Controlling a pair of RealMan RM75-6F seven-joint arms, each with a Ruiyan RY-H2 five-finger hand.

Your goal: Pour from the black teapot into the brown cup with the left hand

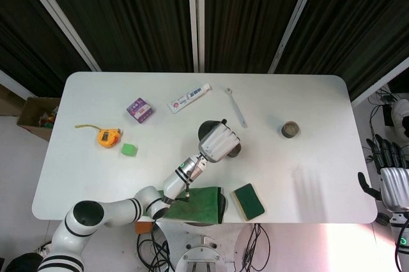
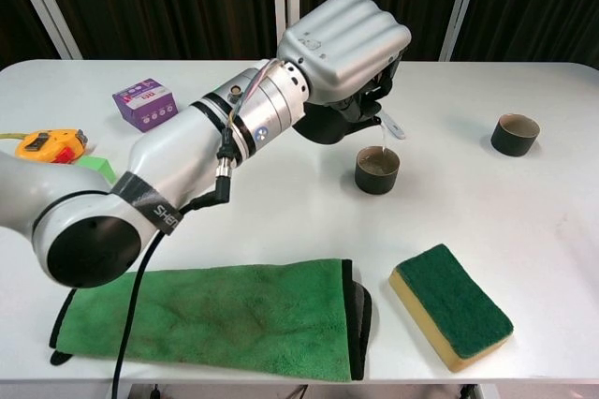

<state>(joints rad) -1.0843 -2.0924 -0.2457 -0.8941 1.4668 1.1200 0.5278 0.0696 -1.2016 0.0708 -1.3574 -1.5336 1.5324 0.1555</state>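
Nearest the robot, w/ the brown cup (image 2: 377, 169) as landmark: a green cloth (image 2: 215, 317) lies at the near table edge, well to the cup's near-left, and a green sponge w/ yellow base (image 2: 450, 303) sits near-right of the cup, apart from it. The left arm reaches diagonally from the near-left corner up toward the cup. The left hand (image 2: 344, 43) hangs just above and left of the cup, fingers curled tight together around the black teapot (image 2: 329, 122), which shows only partly under the palm, tilted toward the cup; a thin stream seems to drop from its spout into the cup, though it's faint. The cup stands upright on the white table (image 2: 524, 212), w/ liquid visible inside. In the head view the hand (image 1: 218, 142) covers most of the pot and cup. Right of the cup, well apart, stands a small dark cup (image 2: 515, 134). Far left of the cup: a yellow tape measure (image 2: 46, 143), a green block (image 1: 129, 149) beside it, and a purple box (image 2: 146, 104) farther back. Beyond the cup, toward the far edge: a white spoon-like tool (image 1: 236, 106) and a toothpaste tube (image 1: 189, 98). The right hand (image 1: 391, 170) hangs off the table's right edge, far from the cup, holding nothing, fingers straight and slightly apart.
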